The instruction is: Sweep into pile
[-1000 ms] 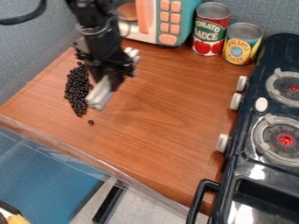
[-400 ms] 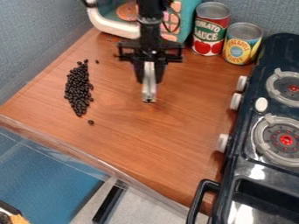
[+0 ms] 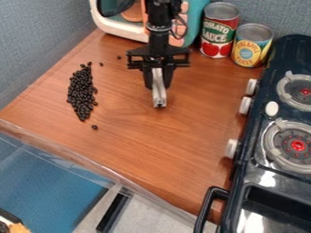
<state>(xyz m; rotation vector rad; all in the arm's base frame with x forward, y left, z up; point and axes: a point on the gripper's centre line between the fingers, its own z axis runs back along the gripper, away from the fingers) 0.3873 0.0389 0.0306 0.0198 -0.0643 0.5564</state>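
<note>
Blue-grey, textured walls [image 3: 36,45] stand behind a brown, wood-grained tabletop [image 3: 146,145]. At the back is a teal and cream toy microwave [image 3: 195,20] with orange buttons, and beside it stand a red can [image 3: 219,32] and a yellow can [image 3: 251,47], both upright. A dark toy stove [image 3: 240,175] runs along the right side, with two round burners, pale knobs on its near flank and a black handle [image 3: 208,207] at its lower end.

The small dark beans [image 3: 81,95] lie on the left part of the tabletop, gathered in a long, narrow heap. One stray bean sits just beside the heap's lower end; two more lie past its upper end, towards the microwave.

The pincer [image 3: 158,86] hangs down near the upper middle of the tabletop, to the right of the heap and well apart from it. It is pinching nothing; its slim, pale fingers point down, closed together. Whether the fingers touch the wood, I cannot tell.
</note>
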